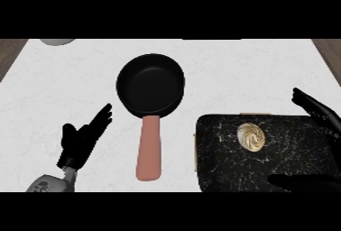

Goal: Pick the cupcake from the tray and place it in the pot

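I judge cupcake [251, 136] light, soft-topped, crushable; take by sides, low. It sits on tray [220, 171] just left of right robot hand [318, 113], untouched, hand released.

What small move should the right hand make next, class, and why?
Probably bring the right hand leftward and down over the cupcake. The cupcake sits on the tray, untouched, while the hand is open with its fingers spread at the tray's right edge, beside the cupcake and not around it. The pan is empty, so grasping comes first.
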### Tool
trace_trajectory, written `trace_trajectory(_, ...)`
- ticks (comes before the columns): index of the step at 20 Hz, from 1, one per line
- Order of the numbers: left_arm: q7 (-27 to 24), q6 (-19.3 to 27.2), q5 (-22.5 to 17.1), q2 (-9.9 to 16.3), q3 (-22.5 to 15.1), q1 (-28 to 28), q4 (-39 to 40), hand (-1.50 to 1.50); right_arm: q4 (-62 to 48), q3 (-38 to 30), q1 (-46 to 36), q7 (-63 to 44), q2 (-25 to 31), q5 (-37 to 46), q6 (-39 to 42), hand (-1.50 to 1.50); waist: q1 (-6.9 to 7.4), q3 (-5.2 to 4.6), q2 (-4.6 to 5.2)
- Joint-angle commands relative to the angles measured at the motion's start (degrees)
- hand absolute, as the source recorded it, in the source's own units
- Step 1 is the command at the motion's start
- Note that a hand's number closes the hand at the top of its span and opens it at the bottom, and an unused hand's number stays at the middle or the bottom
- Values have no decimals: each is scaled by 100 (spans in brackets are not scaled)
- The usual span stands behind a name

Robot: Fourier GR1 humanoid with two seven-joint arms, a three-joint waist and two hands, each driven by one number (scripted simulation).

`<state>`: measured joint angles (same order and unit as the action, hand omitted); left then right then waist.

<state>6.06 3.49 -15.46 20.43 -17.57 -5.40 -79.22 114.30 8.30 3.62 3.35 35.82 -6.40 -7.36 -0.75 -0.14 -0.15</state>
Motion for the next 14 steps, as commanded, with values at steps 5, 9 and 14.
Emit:
trace_trajectory(5, 119, -7, 231, -298, 14, -310, 200, 0, 385, -213, -322, -2155, 310, -686, 556, -150, 45, 12, 11)
trace_trajectory(9, -180, -5, 383, -512, -110, -280, 467, 0, -540, 130, -1305, -2936, 373, -916, 989, -150, 143, 9, 42)
trace_trajectory(14, -25, -196, 281, -273, 83, -251, 302, 0, -1401, 954, -1171, -2428, 391, -248, 1789, -150, 163, 16, 44)
